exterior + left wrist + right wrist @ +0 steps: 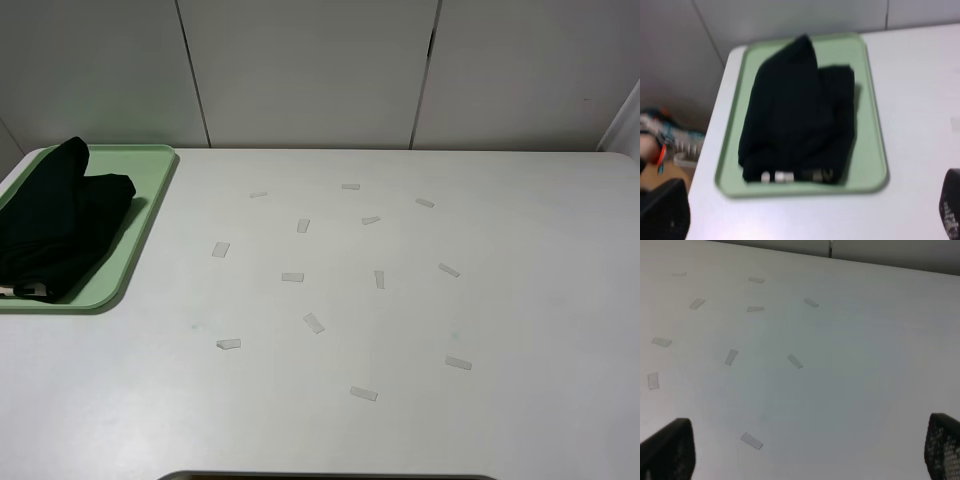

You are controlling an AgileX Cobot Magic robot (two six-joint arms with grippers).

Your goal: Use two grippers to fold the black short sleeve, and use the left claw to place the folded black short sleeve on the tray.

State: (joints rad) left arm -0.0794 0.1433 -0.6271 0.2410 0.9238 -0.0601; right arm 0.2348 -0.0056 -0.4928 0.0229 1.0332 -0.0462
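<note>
The black short sleeve [55, 225] lies folded in a bundle on the pale green tray [150, 185] at the table's far left. In the left wrist view the shirt [800, 115] fills most of the tray [872, 150], with a bit of pale lettering at its near edge. The left claw [805, 220] is open and empty, its fingertips [667, 212] wide apart, pulled back from the tray. The right gripper [805, 455] is open and empty above bare table. Neither arm shows in the exterior high view.
Several small strips of clear tape [292, 277] are scattered over the middle of the white table [400, 330]. Grey wall panels stand behind the table. Off the table's left edge lies some clutter [665, 140] on the floor.
</note>
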